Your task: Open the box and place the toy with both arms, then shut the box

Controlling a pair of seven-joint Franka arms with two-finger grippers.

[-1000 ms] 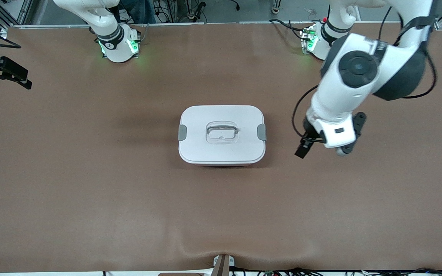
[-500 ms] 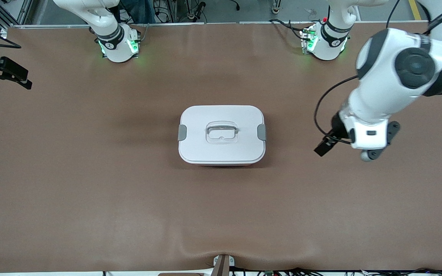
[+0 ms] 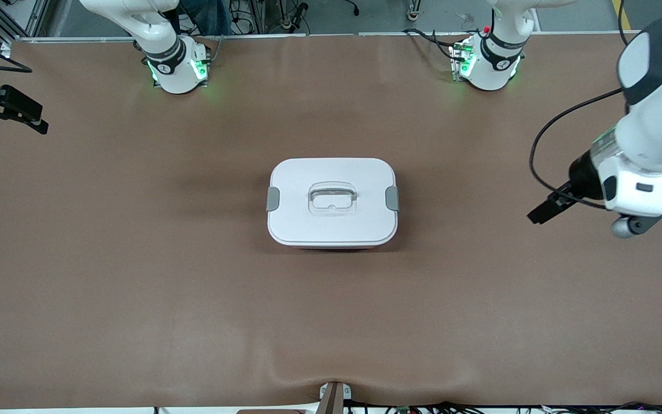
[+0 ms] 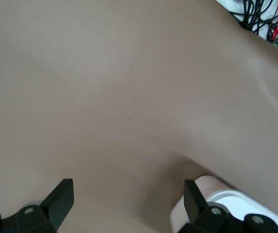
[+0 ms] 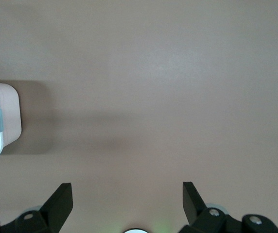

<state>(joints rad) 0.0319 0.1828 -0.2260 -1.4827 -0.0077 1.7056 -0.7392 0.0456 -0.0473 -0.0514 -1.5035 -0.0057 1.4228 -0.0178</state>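
Observation:
The box (image 3: 332,201) sits shut in the middle of the table, its white lid on and a grey clip (image 3: 392,198) at each end. One end of the box shows in the right wrist view (image 5: 3,121), and a corner of it shows in the left wrist view (image 4: 236,201). My left gripper (image 4: 128,194) is open and empty over bare table toward the left arm's end, well apart from the box; its wrist (image 3: 635,187) shows in the front view. My right gripper (image 5: 127,194) is open and empty above bare table toward the right arm's end, where that arm waits. The toy is out of view.
Both arm bases (image 3: 179,66) (image 3: 486,63) glow green at the table's edge farthest from the front camera, with cables (image 3: 434,37) beside them. A small bracket (image 3: 334,397) sits at the nearest edge. Brown table (image 3: 135,259) lies all round the box.
My left arm has swung away from the box toward its own end of the table, gripper still open. The box and the right arm have not moved.

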